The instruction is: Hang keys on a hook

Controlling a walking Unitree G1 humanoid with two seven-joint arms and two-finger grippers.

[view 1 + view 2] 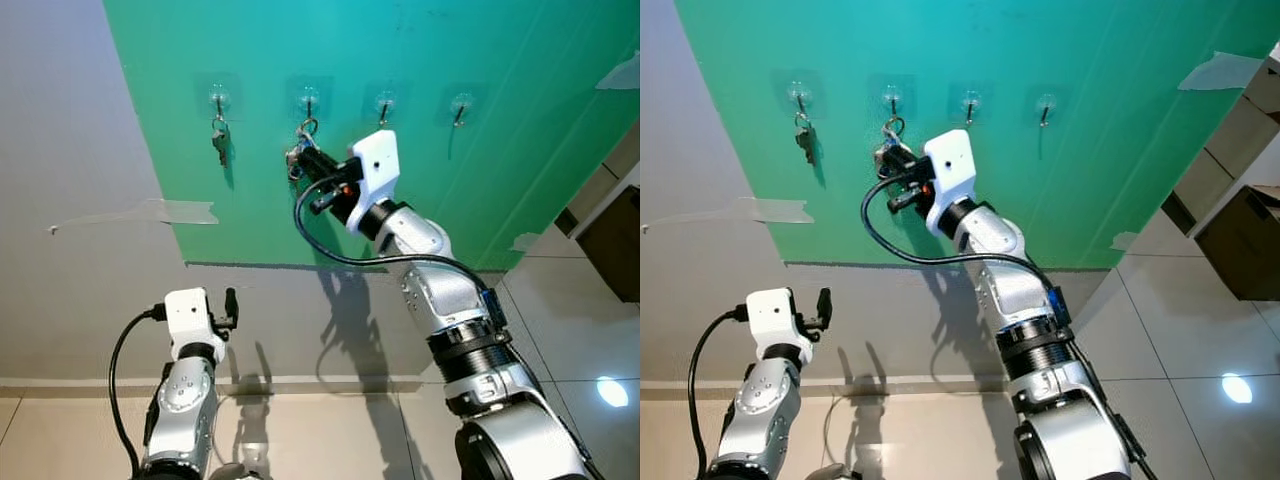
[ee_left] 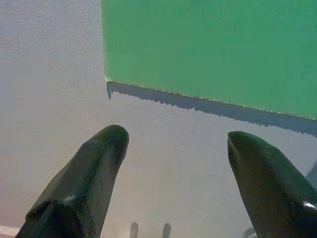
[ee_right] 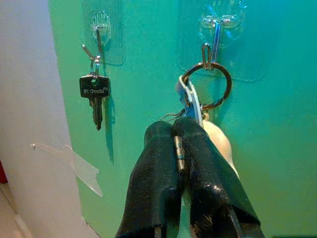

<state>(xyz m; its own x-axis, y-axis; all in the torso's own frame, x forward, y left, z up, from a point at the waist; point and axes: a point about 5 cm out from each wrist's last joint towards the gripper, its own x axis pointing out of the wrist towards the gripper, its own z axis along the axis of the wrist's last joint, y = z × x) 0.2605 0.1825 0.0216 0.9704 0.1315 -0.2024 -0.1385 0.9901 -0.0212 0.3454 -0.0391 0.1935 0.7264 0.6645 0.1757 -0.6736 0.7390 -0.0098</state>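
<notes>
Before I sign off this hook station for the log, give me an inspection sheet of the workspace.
Surface: green board on a grey wall, four clear stick-on hooks in a row.
Job's things: key ring looped at the second hook; its keys pinched below.
Clutter: single black key on the first hook; tape strip on the wall.
Grippers: right tool shut on the keys; left tool open, low, facing the wall.
Cables: black cable looping from the right wrist; another at the left wrist.
Surroundings: tiled floor, dark furniture at right.
</notes>
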